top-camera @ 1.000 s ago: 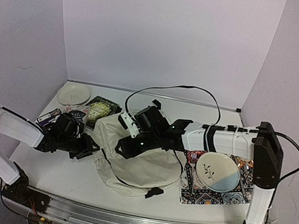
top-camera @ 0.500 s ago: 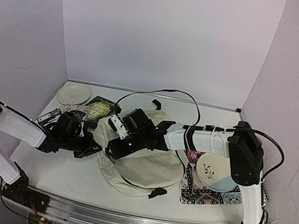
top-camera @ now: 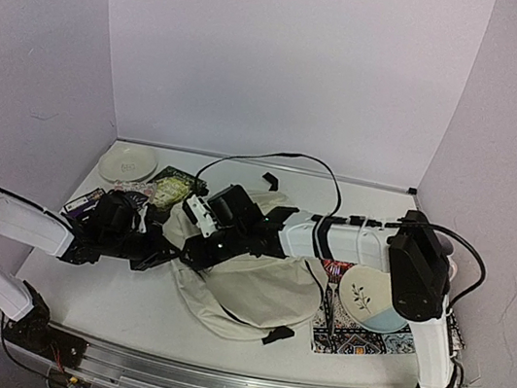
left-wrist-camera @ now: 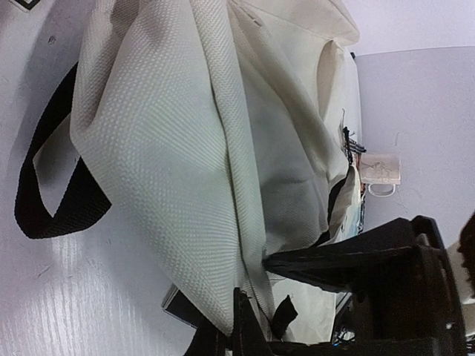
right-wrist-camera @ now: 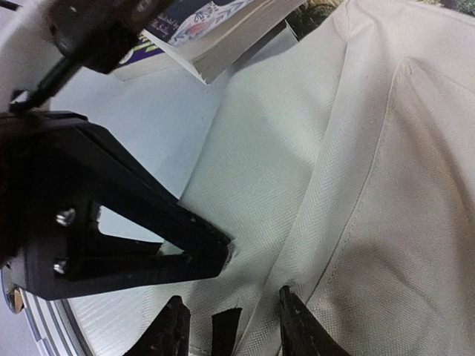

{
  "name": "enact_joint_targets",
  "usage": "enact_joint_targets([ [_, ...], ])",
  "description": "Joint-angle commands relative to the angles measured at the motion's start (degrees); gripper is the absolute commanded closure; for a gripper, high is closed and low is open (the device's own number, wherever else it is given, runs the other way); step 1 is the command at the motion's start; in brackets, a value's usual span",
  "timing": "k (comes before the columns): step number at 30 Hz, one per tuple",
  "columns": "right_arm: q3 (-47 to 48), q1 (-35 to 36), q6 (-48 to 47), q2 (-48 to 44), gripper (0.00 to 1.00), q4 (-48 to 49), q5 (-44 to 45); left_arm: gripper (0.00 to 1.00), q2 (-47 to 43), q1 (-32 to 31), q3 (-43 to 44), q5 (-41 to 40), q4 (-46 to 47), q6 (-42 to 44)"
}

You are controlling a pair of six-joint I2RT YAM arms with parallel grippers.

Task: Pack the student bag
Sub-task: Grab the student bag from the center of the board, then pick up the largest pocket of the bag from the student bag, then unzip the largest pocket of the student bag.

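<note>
Right gripper (right-wrist-camera: pixel 231 317), jaws slightly parted, is straddling a fold of the large cream fabric student bag (top-camera: pixel 263 288) beside the left gripper (top-camera: pixel 162 247), jaw state unclear.

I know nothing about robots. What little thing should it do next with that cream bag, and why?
Probably close the right claw on the small black tab lying between its jaws, at the edge of the student bag, then tug gently. The books lie outside the bag, no view shows its mouth held open, and the left claw sits at the same edge.
</note>
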Motion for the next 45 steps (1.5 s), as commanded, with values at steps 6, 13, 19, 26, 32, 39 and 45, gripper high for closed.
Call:
enact_joint_targets([
  [6,0.9,0.3,-0.1,0.2,0.87,-1.2,-0.9,1.00,-2.6,-0.8,3.3,2.0,4.4,1.3],
  [13,-5.8,0.3,-1.3,-7.8,1.00,-1.2,0.9,1.00,-1.8,-0.5,3.1,-2.6,3.8,2.7],
  [19,-14.8,0.3,-1.2,-17.0,1.00,-0.8,1.4,1.00,-0.1,2.7,4.5,-3.2,2.2,4.7],
  [26,-25.6,0.5,-0.9,-26.5,1.00,-1.0,1.9,1.00,2.1,6.5,11.4,-5.9,-5.8,11.9],
  [32,-30.3,2.7,-0.4,-29.9,1.00,-1.1,1.5,1.00,7.7,8.6,20.7,-11.2,-13.0,19.1],
  [39,-30.0,5.3,0.0,-30.2,1.00,-1.0,2.3,1.00,16.4,13.3,29.6,-10.6,-15.3,25.7],
  [45,-25.0,5.5,-0.3,-26.6,1.00,2.1,3.1,0.92,21.1,13.8,35.8,-10.2,-18.0,29.3],
])
